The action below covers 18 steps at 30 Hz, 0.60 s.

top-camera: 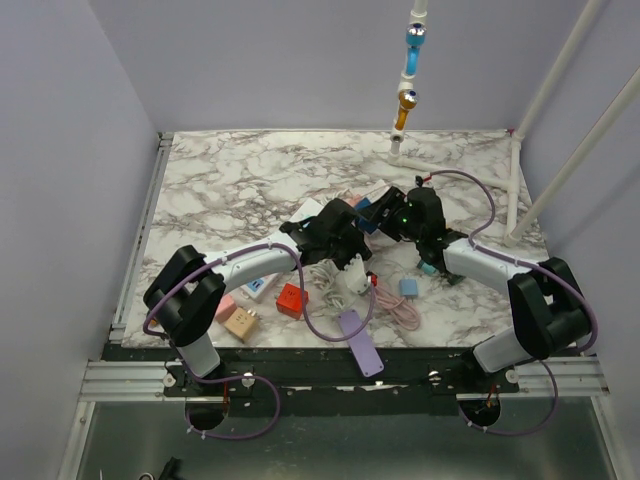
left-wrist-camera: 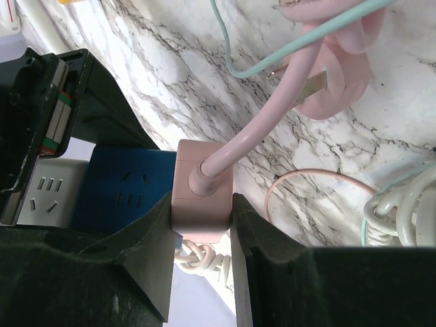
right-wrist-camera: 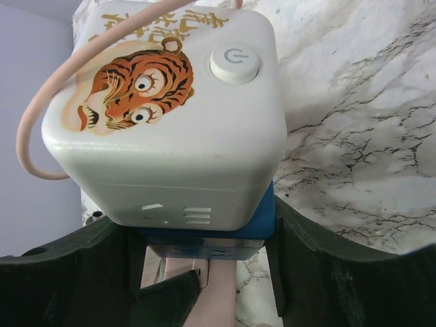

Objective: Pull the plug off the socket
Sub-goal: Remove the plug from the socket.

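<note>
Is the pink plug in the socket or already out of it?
In, it seems: the pink plug sits flush against the blue socket, no prongs showing, with the left gripper shut on it.

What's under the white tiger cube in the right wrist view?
A blue socket block sits directly under the white cube; below it the pink plug shows. Its prongs are covered.
</note>
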Available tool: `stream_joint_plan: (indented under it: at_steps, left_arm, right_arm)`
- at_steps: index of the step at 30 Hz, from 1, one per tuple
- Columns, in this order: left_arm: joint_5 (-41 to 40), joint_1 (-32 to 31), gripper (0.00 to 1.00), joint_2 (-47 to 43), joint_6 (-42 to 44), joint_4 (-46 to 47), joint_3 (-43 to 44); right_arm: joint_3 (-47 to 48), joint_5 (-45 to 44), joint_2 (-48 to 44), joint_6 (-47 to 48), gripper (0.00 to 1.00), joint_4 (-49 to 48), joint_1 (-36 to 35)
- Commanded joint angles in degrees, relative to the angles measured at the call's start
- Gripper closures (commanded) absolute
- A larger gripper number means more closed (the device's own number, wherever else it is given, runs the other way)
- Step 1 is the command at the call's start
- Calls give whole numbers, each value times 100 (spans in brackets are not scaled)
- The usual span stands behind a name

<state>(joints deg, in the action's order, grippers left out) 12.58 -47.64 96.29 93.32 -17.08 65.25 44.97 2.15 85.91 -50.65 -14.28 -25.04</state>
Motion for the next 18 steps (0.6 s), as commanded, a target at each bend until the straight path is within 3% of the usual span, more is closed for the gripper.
stream_joint_plan:
  at_steps: [1,7,9,10,11,12,13,18]
  left_arm:
    - [-760,326,100,-88,-515,-1809,-172]
    - [-607,366,100,-336,-640,-1229,-318]
    - [-576,377,95,-374,-691,-1219,-289]
    - [-556,385,89,-390,-710,-1235,-262]
    - [-547,387,67,-407,-762,-1231,-246]
    - [-533,393,12,-434,-801,-1247,-216]
    - [-514,396,2,-471,-844,-1291,-179]
    - [-379,523,2,-778,-904,-1472,-95]
  right_arm:
    - [-139,-1186,-408,436,99,-769,610]
    - [-234,-1257,-420,539,99,-793,430]
    - [-219,-1306,-419,598,99,-795,341]
    - [-210,-1353,-418,642,99,-795,273]
    - [-195,-1417,-417,692,99,-795,193]
    - [-187,-1488,-417,745,99,-791,112]
    - [-198,-1518,-409,758,99,-795,48]
    - [-386,-1621,-444,776,99,-937,-112]
